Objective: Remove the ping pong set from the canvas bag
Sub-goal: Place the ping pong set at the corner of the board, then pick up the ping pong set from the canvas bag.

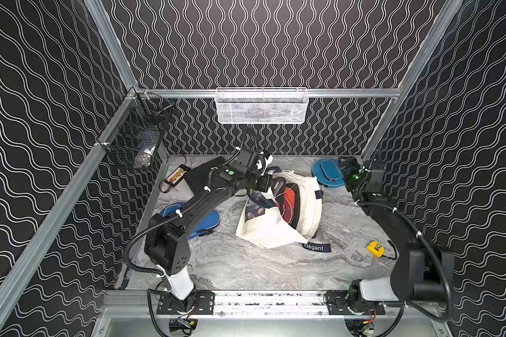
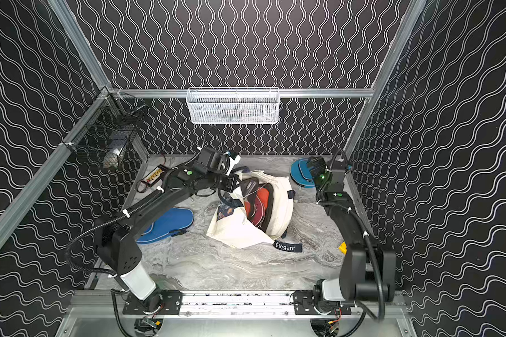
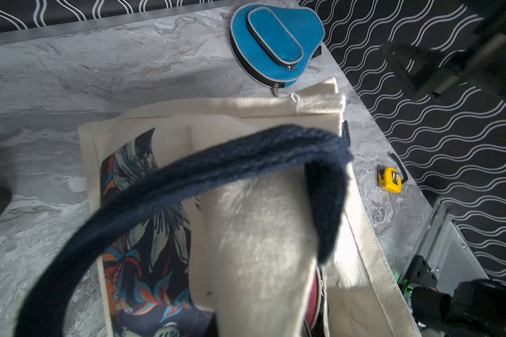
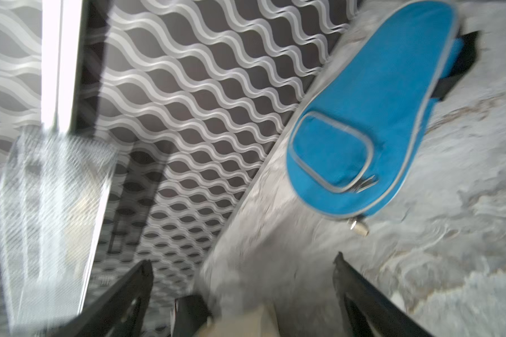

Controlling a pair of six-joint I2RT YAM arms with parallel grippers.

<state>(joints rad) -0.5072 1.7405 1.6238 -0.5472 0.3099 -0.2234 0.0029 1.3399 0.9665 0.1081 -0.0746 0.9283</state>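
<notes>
The cream canvas bag (image 1: 275, 230) (image 2: 240, 233) with a floral print and navy handles lies mid-table, its mouth held up. A red and black ping pong set case (image 1: 289, 201) (image 2: 260, 201) (image 3: 313, 294) sits inside it. My left gripper (image 1: 270, 183) (image 2: 234, 182) is shut on the bag's upper rim; in the left wrist view the cream cloth (image 3: 260, 248) hides the jaws. My right gripper (image 4: 244, 268) (image 1: 348, 166) is open at the back right, beside a teal case (image 4: 362, 116) (image 1: 324, 172) (image 3: 269, 43) that lies on the table outside the bag.
A blue case (image 1: 211, 217) lies under my left arm. A yellow tape measure (image 1: 376, 248) (image 3: 389, 180) sits near the right wall. A black pad (image 1: 199, 175) and a connector board (image 1: 177, 175) are at the back left. A white mesh basket (image 1: 262, 106) and a black wire basket (image 1: 135, 137) hang on the rails.
</notes>
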